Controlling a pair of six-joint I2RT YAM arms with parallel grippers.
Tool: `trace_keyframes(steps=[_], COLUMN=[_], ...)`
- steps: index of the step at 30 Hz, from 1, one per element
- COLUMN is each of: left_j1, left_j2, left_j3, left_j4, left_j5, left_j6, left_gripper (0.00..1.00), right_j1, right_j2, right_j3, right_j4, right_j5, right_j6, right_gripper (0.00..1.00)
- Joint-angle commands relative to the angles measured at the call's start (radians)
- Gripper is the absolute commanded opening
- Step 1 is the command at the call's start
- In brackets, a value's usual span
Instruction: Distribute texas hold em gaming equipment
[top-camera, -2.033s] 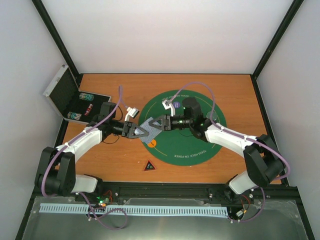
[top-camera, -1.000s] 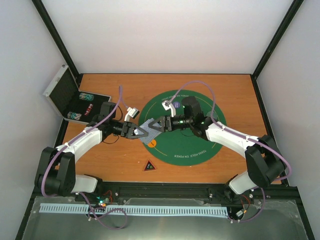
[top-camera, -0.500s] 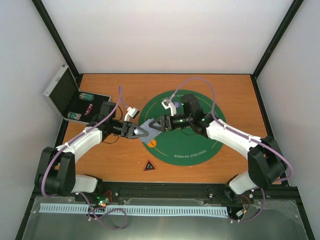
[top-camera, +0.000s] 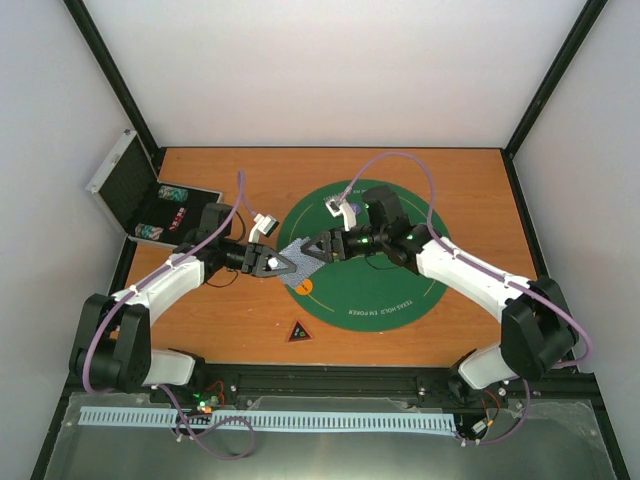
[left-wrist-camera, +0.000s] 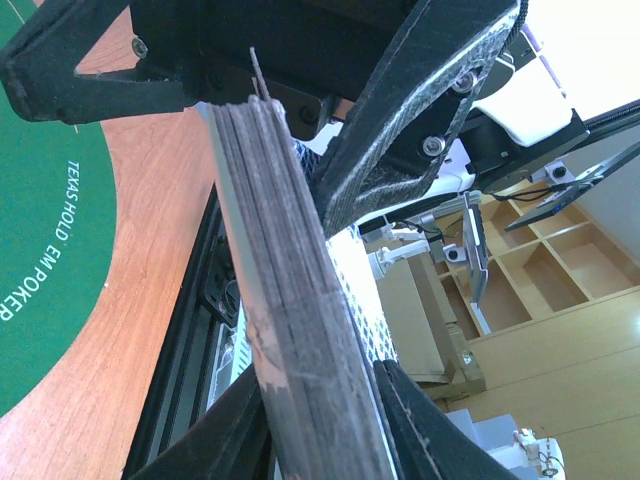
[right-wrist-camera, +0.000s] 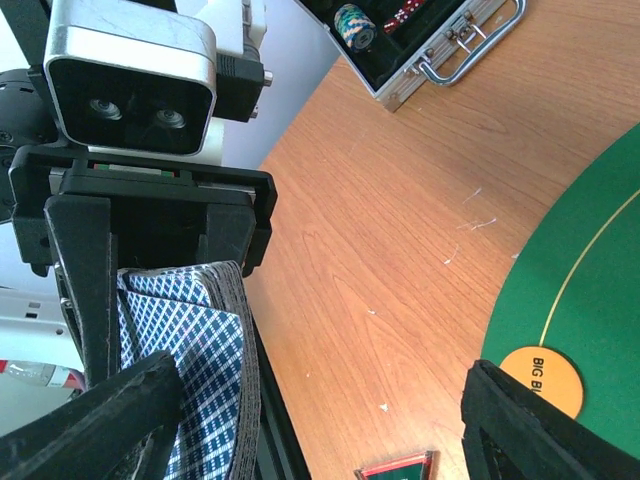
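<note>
Nearest the arm bases, the dark red-edged triangle (top-camera: 298, 331) is lying on bare wood at the 7 o'clock side of the green mat (top-camera: 400, 290). Farther in, 1 orange chip (top-camera: 303, 288) marked BIG BL is sitting just inside the mat's 8 o'clock edge. Above that edge the left gripper (top-camera: 281, 264) is clamping a deck of cards (top-camera: 298, 262) across its thickness, blue-checked backs fanning slightly at the free end. The right gripper (top-camera: 312, 248) is reaching in from 3 o'clock, its 2 fingers standing wide apart, 1 just beside the deck; whether it is touching, I cannot tell. At the table's 10 o'clock the silver case (top-camera: 120, 180) is lying open, chip stacks (top-camera: 172, 193) inside.
</note>
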Motion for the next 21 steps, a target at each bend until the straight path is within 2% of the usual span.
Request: trace_keyframes(steps=[1, 3, 12, 13, 15, 16, 21], left_j1=[-0.003, -0.003, -0.003, -0.003, -0.003, -0.003, -0.003], left_j2=[-0.02, -0.018, -0.014, -0.013, -0.013, -0.012, -0.007], left_j3=[0.005, 0.005, 0.006, 0.006, 0.005, 0.003, 0.001], left_j4=[0.029, 0.028, 0.029, 0.028, 0.028, 0.028, 0.004], left_j5=[0.04, 0.039, 0.043, 0.043, 0.044, 0.041, -0.006], left_j6=[0.001, 0.002, 0.003, 0.003, 0.004, 0.002, 0.002], left_gripper=[0.27, 0.27, 0.25, 0.23, 0.13, 0.03, 0.01], right_j1=[-0.011, -0.006, 0.02, 0.021, 0.023, 0.023, 0.023], right_j2=[-0.027, -0.017, 0.031, 0.034, 0.038, 0.04, 0.05], right_j3=[0.037, 0.047, 0.067, 0.068, 0.067, 0.065, 0.056], right_j4=[-0.032, -0.011, -0.022, -0.022, -0.03, -0.031, -0.019], right_j5=[-0.021, -0.081, -0.096, -0.095, -0.091, -0.084, -0.088], right_j6=[-0.03, -0.025, -0.047, -0.048, -0.051, -0.053, -0.042], right_gripper=[0.78, 0.81, 0.86, 0.86, 0.85, 0.85, 0.85])
